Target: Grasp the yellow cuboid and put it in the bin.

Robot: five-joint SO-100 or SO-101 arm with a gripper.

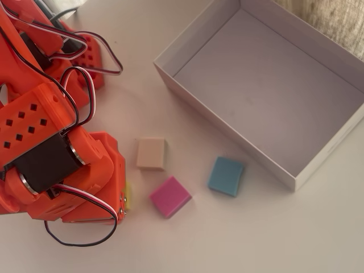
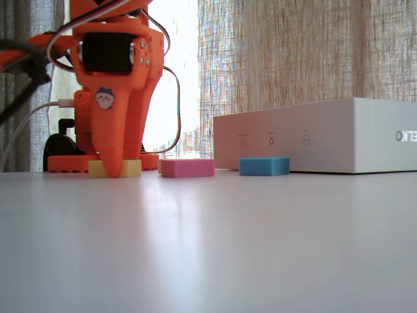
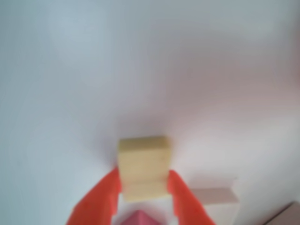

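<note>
The grasp step is in hand: the yellow cuboid, resting on the tabletop, is flanked closely by the fingers. Next, lifting and carrying to the bin are called for.

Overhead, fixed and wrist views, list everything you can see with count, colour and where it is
yellow cuboid: one, yellow, on the table between the end effector's fingers
pink block: one, pink, just right of the arm in the overhead view
blue block: one, blue, between the pink block and the bin
beige block: one, pale beige, above the pink block in the overhead view
bin: one, white, upper right of the overhead view, empty
table: one, white
curtain: one, beige, behind the bin in the fixed view
end effector: one, orange, fingers flanking the yellow cuboid
</note>
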